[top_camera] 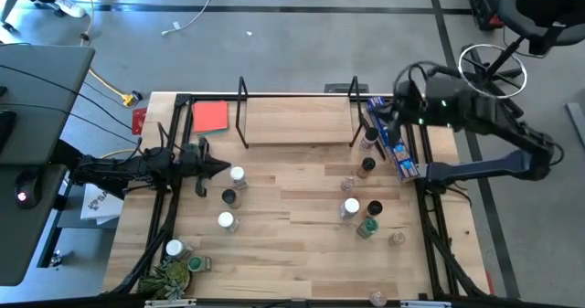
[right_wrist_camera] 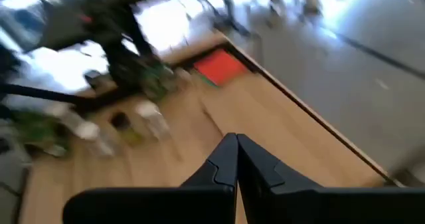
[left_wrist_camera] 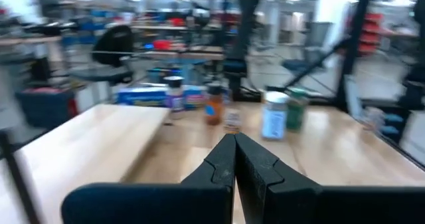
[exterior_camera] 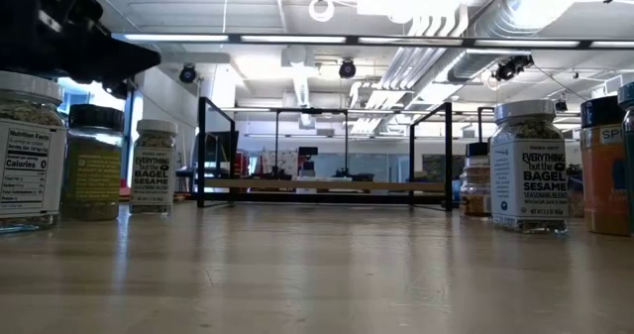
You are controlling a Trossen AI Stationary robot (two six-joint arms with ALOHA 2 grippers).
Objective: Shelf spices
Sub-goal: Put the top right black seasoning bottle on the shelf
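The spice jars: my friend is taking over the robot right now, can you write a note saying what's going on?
Left gripper: jaws shut, empty, over the table's left side beside a white-lidded jar.
Right gripper: jaws shut, empty, above the right end of the low light-wood shelf with black wire frames.
Small cylindrical spice jars: one cluster on the left, another on the right around a white-lidded jar and a green-lidded jar, all standing on the wooden table.
Done: no jar is shelved.
Left: shelve every jar.
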